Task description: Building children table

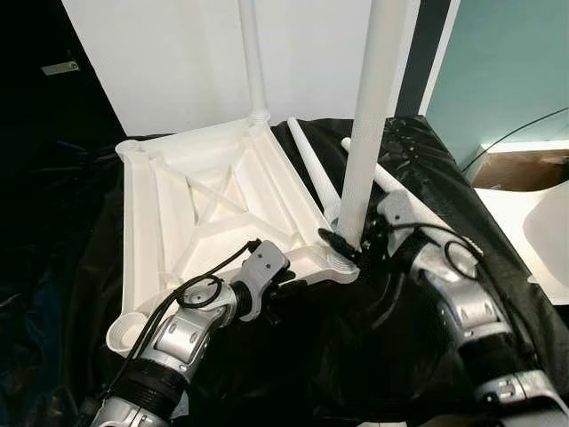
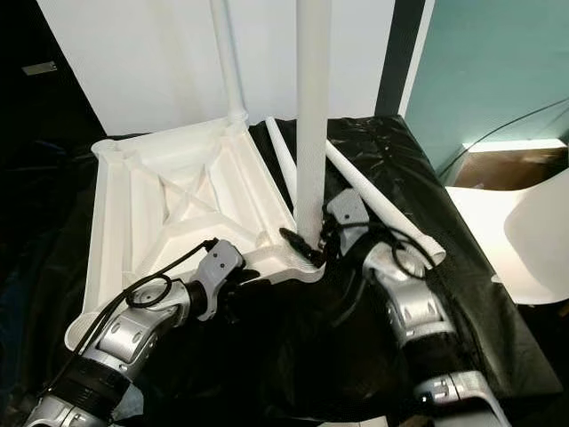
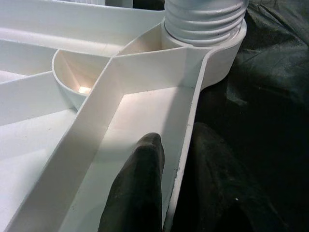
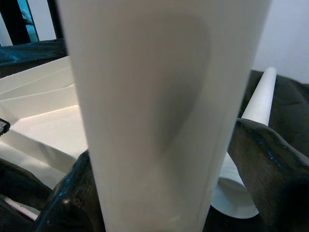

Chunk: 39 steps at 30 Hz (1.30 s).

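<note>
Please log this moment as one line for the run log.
stage: leg fitting | right pincer: shut on upright leg at corner socket | left pincer: straddling tabletop rim | loose legs: on black cloth

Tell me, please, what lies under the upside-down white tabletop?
A black sheet lies under the tabletop, spreading past its edges. Two loose white legs rest on it beside the tabletop. What the sheet covers is hidden.
</note>
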Tool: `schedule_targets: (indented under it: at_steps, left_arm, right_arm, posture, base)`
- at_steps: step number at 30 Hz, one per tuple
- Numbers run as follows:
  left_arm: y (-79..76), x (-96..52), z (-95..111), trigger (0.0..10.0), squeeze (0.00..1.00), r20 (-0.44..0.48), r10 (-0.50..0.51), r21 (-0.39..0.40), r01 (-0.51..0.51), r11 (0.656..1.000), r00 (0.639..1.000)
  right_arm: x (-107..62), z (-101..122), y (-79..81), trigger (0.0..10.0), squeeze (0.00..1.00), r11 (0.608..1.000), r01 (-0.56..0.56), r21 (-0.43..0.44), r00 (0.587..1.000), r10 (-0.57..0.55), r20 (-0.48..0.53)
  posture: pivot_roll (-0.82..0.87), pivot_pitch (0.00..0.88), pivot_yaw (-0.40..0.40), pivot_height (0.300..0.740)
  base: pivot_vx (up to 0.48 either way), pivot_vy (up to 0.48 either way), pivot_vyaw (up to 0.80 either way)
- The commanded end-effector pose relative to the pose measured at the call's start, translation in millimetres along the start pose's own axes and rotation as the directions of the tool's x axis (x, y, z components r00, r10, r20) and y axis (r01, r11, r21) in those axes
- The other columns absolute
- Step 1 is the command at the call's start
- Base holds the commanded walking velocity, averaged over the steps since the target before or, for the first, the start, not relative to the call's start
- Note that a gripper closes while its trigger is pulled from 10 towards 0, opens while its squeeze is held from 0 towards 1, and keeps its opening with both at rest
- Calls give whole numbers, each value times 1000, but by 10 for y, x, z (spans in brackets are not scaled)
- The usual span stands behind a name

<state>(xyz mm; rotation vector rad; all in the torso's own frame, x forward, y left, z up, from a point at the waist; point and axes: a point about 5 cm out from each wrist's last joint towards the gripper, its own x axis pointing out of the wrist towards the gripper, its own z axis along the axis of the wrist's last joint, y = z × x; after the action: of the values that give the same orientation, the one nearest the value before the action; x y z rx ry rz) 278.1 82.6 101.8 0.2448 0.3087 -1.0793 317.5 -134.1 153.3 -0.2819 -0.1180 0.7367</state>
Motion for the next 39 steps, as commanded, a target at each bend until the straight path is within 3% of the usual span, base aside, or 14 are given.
schedule_targets:
  at_steps: [1, 2, 3, 10, 17, 19, 20, 21, 22, 24, 25, 30, 31, 39]
  left_arm:
    - [-147, 56, -110, 10000, 0, -37, -127, -39, 125, 991, 991]
    - [-147, 56, -110, 10000, 0, -37, -127, -39, 125, 991, 991]
    - [-146, 49, -113, 10000, 0, -37, -127, -39, 125, 991, 991]
    - [-138, 44, -104, 10000, 0, -37, -127, -37, 125, 991, 991]
    - [-144, 53, -96, 10000, 0, -37, -131, -36, 130, 991, 991]
    - [-142, 49, -101, 10000, 0, -39, -131, -36, 130, 991, 991]
    - [-141, 44, -106, 10000, 0, -40, -131, -36, 130, 991, 991]
    - [-140, 41, -110, 10000, 0, -42, -131, -37, 130, 991, 990]
    - [-139, 38, -114, 10000, 0, -44, -131, -37, 130, 991, 990]
    - [-138, 38, -117, 10000, 0, -46, -131, -37, 130, 991, 990]
    - [-137, 39, -116, 10000, 0, -46, -131, -37, 130, 991, 990]
    - [-147, 44, -119, 10000, 0, -47, -134, -35, 132, 991, 990]
    - [-147, 42, -121, 10000, 0, -47, -133, -35, 132, 991, 990]
    - [-113, 42, -109, 10000, 0, -46, -126, -31, 125, 992, 991]
  right_arm:
    - [-63, -105, -43, 3608, 0, 998, 40, 40, 998, -38, -46]
    - [-63, -105, -43, 3608, 0, 998, 40, 40, 998, -38, -46]
    - [-74, -139, -6, 0, 0, 996, 45, 71, 998, -41, -51]
    - [-35, -202, 322, 0, 0, 951, 223, 213, 974, -226, -13]
    - [-114, -274, 226, 0, 0, 842, 509, 181, 859, -511, -38]
    - [-116, -287, 204, 2039, 0, 836, 518, 181, 854, -519, -47]
    - [-109, -290, 199, 7882, 0, 841, 508, 186, 860, -508, -49]
    - [-104, -281, 202, 7882, 0, 847, 496, 191, 867, -497, -47]
    - [-99, -265, 203, 10000, 0, 857, 481, 185, 875, -483, -40]
    - [-101, -247, 196, 10000, 0, 863, 473, 177, 880, -474, -36]
    - [-101, -239, 188, 10000, 1000, 866, 465, 184, 883, -469, -29]
    - [-59, -224, 196, 10000, 1000, 905, 395, 157, 917, -397, -21]
    - [-52, -231, 211, 10000, 0, 920, 363, 145, 931, -363, -28]
    - [-104, -237, 102, 10000, 0, 963, 260, 67, 965, -258, -40]
  posture:
    - [-17, 0, 37, 740]
    - [-17, 0, 37, 740]
    - [-17, 0, 35, 740]
    - [-19, 0, 40, 740]
    - [-15, 0, 45, 740]
    - [-14, 0, 47, 740]
    - [-14, 0, 47, 740]
    - [-14, 0, 49, 740]
    - [-14, 0, 50, 740]
    - [-13, 0, 50, 740]
    - [-13, 0, 50, 740]
    - [-14, 0, 51, 740]
    - [-15, 0, 51, 740]
    - [-23, 0, 50, 740]
  base:
    - [0, 0, 0]
    - [0, 0, 0]
    - [0, 0, 0]
    - [0, 0, 0]
    - [0, 0, 0]
    - [0, 0, 0]
    - [0, 0, 0]
    - [0, 0, 0]
    - [0, 0, 0]
    - [0, 0, 0]
    - [0, 0, 0]
    - [0, 0, 0]
    - [0, 0, 0]
    - [0, 0, 0]
